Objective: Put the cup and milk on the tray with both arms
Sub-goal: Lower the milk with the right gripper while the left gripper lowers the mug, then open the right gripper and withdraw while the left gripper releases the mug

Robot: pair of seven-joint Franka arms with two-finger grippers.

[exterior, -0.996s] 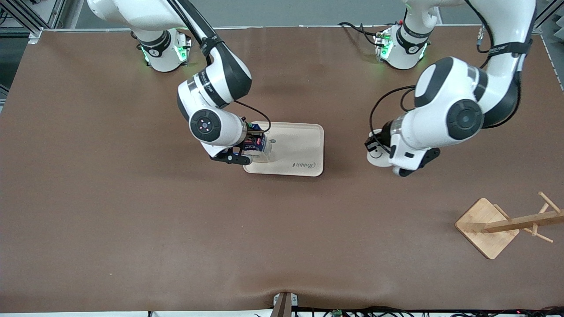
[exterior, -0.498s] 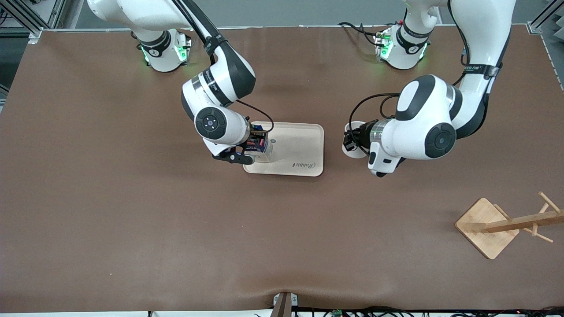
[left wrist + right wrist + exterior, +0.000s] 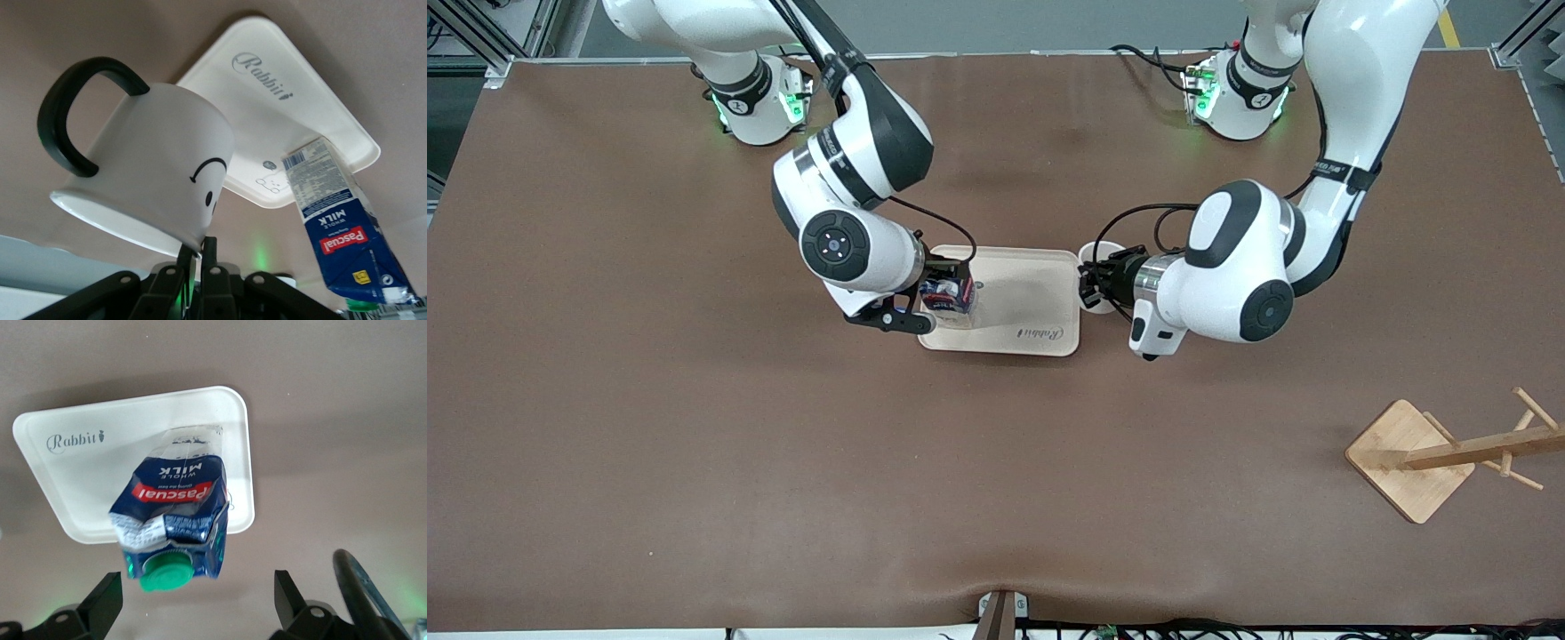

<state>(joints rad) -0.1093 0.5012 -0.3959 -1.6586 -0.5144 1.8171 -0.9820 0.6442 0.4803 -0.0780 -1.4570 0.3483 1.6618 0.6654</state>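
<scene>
Cup (image 3: 160, 173): white mug with a black smiley face and a black loop handle, clamped at its rim by the left gripper (image 3: 197, 257), whose fingers are pressed together on the wall. It hangs in the air over the worktop (image 3: 694, 444) just beside the tray's end toward the left arm, not on the tray.
Milk (image 3: 177, 517): dark-blue carton with a green cap and a red label, its sides crumpled. It stands on the tray at the end toward the right arm.
Right gripper (image 3: 197, 600): fingers spread wide apart on either side of the carton's top, not touching it.
Tray (image 3: 1040, 293): flat cream rectangle with rounded corners, "Rabbit" script along one edge and a small bear drawing near the carton. It lies flat about mid-worktop, between the two arms.
Worktop: one broad brown matte sheet, plain and unmarked, with a small ripple at the edge farthest from the front camera.
Bamboo stand (image 3: 1409, 458): square wooden base with a pegged post, standing well apart from the tray, nearer the front camera, toward the left arm's end.
Arm bases: both stand at the worktop's edge farthest from the front camera, with green lights glowing on them.
Room: grey floor past the worktop, metal frame struts at the corners, black cables along the near edge.
</scene>
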